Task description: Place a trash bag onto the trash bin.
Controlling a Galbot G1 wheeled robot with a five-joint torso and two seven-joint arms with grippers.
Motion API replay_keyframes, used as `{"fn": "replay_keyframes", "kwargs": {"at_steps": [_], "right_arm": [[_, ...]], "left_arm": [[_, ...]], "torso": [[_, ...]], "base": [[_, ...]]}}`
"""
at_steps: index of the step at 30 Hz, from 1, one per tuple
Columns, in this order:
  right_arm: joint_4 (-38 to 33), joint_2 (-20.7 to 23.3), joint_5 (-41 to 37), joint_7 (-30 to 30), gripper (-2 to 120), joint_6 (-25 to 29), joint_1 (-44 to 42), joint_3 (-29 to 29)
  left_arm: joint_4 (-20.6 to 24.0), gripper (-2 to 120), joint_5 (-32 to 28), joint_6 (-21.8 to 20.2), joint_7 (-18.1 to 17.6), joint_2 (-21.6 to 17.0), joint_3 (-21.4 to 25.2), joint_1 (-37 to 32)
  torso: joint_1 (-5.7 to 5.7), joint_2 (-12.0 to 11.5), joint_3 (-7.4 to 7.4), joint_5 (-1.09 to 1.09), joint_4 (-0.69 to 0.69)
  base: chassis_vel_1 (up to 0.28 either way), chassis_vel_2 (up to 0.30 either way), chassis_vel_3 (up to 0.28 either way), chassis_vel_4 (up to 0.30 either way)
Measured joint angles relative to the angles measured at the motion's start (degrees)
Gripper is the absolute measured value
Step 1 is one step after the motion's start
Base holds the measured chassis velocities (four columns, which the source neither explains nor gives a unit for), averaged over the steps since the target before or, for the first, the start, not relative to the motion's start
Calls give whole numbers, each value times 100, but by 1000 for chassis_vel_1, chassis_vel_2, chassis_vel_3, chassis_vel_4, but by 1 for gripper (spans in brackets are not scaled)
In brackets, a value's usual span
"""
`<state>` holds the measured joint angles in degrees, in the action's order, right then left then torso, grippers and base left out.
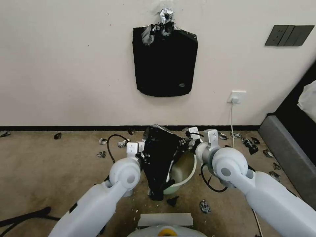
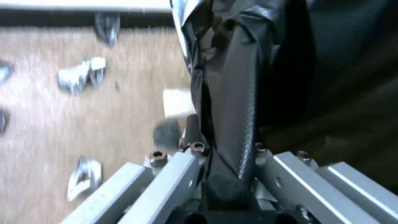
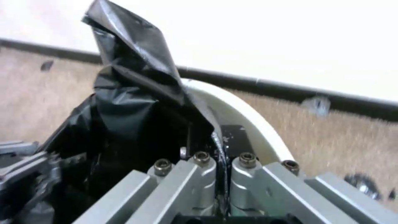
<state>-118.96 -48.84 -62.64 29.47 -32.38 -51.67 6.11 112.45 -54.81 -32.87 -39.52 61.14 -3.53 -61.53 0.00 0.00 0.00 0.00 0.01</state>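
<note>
**Bag over the bin, mouth not yet on the rim**

While both arms hold the thin, crinkled, glossy black plastic trash bag (image 1: 160,158) above the round cream-white plastic trash bin (image 1: 185,179), you're mid-step: bag is at the bin but, as I judge it, not yet seated. In the head view most of the film hangs bunched over the bin's left side and down its outer wall to the carpet; the right part of the rim is bare.

Left gripper (image 2: 226,155) is pinching a twisted fold of the bag, fingers pressed onto the film. Right gripper (image 3: 224,161) is nipped together on a thin edge of the bag, just beside the bin rim (image 3: 248,115).

Next move, prob.: spread the two held edges apart so the mouth opens, then bring it down around the rim w/o letting the film slip or tear. It's floppy, so expect it to sag inward.

Writing/brands: none readable. The flat black bag pack w/ silvery tape top (image 1: 164,62) on the wall carries a small oval mark, too small to read.
</note>
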Motion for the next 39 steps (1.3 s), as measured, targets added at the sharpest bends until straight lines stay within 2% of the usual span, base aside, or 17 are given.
{"fn": "replay_keyframes", "kwargs": {"at_steps": [1,4,5,7,8,9,12,16,19,22,23,28,31,33,34,39], "right_arm": [[0,0,0,0,0,0,0,0],[-58,190,254,-143,0,226,142,-32],[-58,190,254,-143,0,226,142,-32],[-73,305,324,-206,0,277,214,-40],[-89,435,373,-285,0,351,310,-48],[-89,435,373,-285,0,351,310,-48],[-162,665,282,-322,0,474,452,-145],[-257,886,212,-406,0,520,503,-223],[-328,1274,133,-568,0,482,502,-258],[-333,1396,58,-609,0,436,478,-280],[-350,1600,-98,-659,0,371,431,-339],[-409,1988,-294,-863,0,328,326,-455],[-418,2428,-396,-1350,0,312,187,-545],[-415,2482,-397,-1449,0,312,173,-541],[-390,2592,-385,-1768,0,314,126,-500],[-373,2637,-326,-2032,0,322,61,-453]], "left_arm": [[0,3,0,0,0,0,0,0],[217,3,345,528,673,-147,208,-231],[217,3,345,528,673,-147,208,-231],[303,3,441,744,971,-214,288,-305],[396,3,547,931,1246,-302,360,-383],[396,3,547,931,1246,-302,360,-383],[605,3,768,1113,1675,-455,529,-586],[759,3,972,1174,1958,-554,647,-782],[877,3,1203,1432,2329,-623,779,-979],[907,3,1243,1591,2463,-626,836,-1051],[944,3,1252,1778,2584,-619,915,-1112],[966,3,1251,2187,2814,-604,1061,-1209],[1025,3,1043,2518,2971,-515,1255,-1397],[1053,3,995,2560,2975,-478,1308,-1453],[1100,3,880,2655,2977,-379,1440,-1585],[1153,3,744,2693,2963,-279,1588,-1701]], "torso": [[0,0,0,0,0],[0,0,0,-1,0],[0,0,0,-1,0],[0,0,0,0,0],[0,0,0,-1,-1],[0,0,0,-1,-1],[0,0,0,-1,-1],[0,0,0,1,0],[0,0,0,1,-1],[0,0,0,0,-1],[0,0,0,1,0],[0,0,0,-1,-2],[0,0,0,-1,-2],[0,0,0,0,-2],[0,0,0,0,-2],[0,0,0,0,0]], "base": [[0,0,0,0],[0,0,0,0],[0,0,0,0],[0,0,0,0],[0,0,0,0],[0,0,0,0],[0,0,0,0],[0,0,0,0],[0,0,0,0],[0,0,0,0],[0,0,0,0],[0,0,0,0],[0,0,0,0],[0,0,0,0],[0,0,0,0],[0,0,0,0]]}}
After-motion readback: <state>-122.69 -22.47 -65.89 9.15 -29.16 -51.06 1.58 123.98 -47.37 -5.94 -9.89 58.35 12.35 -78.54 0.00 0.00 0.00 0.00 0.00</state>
